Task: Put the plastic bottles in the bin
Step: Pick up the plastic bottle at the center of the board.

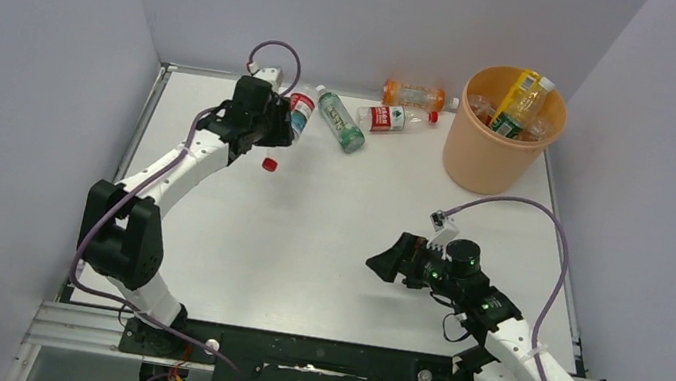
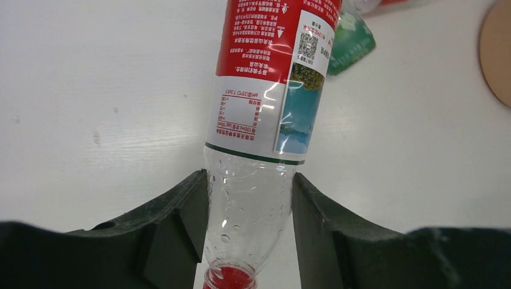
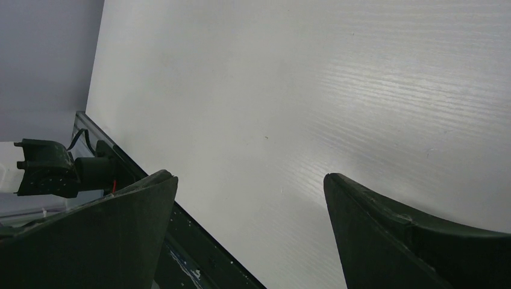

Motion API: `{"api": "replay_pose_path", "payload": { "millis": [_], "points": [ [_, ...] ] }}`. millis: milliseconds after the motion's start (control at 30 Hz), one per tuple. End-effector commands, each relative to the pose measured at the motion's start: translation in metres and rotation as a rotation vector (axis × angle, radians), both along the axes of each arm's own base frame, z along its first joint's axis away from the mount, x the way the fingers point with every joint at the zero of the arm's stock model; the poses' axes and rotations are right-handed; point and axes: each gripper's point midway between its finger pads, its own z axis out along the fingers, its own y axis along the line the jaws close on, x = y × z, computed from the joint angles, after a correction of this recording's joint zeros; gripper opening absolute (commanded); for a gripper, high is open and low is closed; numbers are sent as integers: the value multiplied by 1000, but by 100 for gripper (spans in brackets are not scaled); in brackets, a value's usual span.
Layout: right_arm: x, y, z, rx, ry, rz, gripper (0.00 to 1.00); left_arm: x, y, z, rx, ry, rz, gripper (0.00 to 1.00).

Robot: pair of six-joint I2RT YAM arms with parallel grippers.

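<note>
Since the left claw [image 1: 272, 128] is clamped on the clear plastic bottle with the red label [image 1: 300, 112] at eleven o'clock on the white table [image 1: 305, 246], we judge from the overhead view that the carry to the round peach-orange plastic bin [image 1: 479, 166] at two o'clock is the risky part. The path crosses a green-labelled clear bottle [image 1: 339, 120], a second red-labelled bottle [image 1: 387, 118] and an orange bottle [image 1: 416, 94] lying near twelve, and a low swing could knock them. Yellow bottles [image 1: 521, 102] stand above the bin's rim, so a dropped bottle might bounce out.

From the left wrist, we see the jaws pinching the tapered shoulder just above the red cap [image 2: 228, 278], the long body reaching toward twelve. That smooth taper could slip or swivel.

From the right wrist, the right claw [image 3: 250, 241] stands wide apart, holding nothing, over bare table.
</note>
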Motion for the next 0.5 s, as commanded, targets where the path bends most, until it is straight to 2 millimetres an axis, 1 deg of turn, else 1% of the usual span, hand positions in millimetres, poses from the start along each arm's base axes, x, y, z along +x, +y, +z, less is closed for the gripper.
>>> {"api": "replay_pose_path", "payload": {
  "millis": [0, 133, 267, 367, 467],
  "points": [
    [5, 7, 11, 50, -44, 3, 98, -33, -46, 34, -117, -60, -126, 39],
    [5, 9, 8, 51, -36, 5, 98, -64, -79, 39, -176, -55, -224, 39],
    [7, 10, 6, 46, -28, 6, 98, -94, -104, 44, -222, -49, -305, 40],
    [9, 12, 4, 41, -19, 9, 98, -115, -115, 46, -271, -45, -358, 40],
    [11, 14, 2, 37, -14, 11, 98, -129, -117, 46, -288, -38, -372, 40]
  ]
}}
